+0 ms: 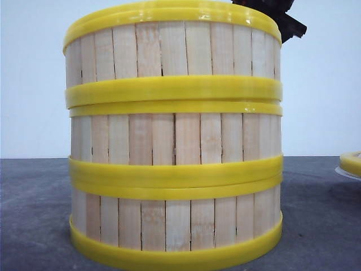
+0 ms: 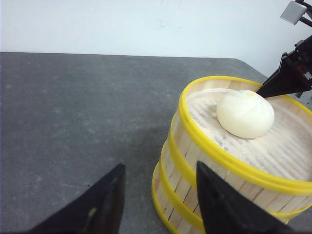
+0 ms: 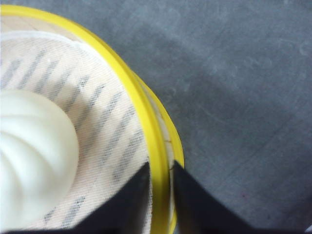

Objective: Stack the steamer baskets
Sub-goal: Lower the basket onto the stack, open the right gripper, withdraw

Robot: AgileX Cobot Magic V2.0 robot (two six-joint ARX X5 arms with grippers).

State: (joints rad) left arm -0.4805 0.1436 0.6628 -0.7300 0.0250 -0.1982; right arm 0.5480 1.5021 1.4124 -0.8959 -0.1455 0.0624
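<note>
Three steamer baskets stand stacked close to the front camera: the top one (image 1: 169,51), the middle one (image 1: 169,138) and the bottom one (image 1: 169,223). The top basket (image 2: 191,131) has a white cloth liner with a white bun (image 2: 245,114) on it. My right gripper (image 3: 160,165) straddles that basket's yellow rim (image 3: 158,146), one finger inside and one outside, shut on it; its black body (image 1: 282,17) shows behind the stack. My left gripper (image 2: 159,165) is open beside the stack with nothing between its fingers, one finger in front of the basket wall.
A flat yellow lid (image 1: 351,162) lies on the dark grey table (image 1: 34,214) at the far right edge of the front view. A pale wall stands behind the table. The stack hides most of the table from the front camera.
</note>
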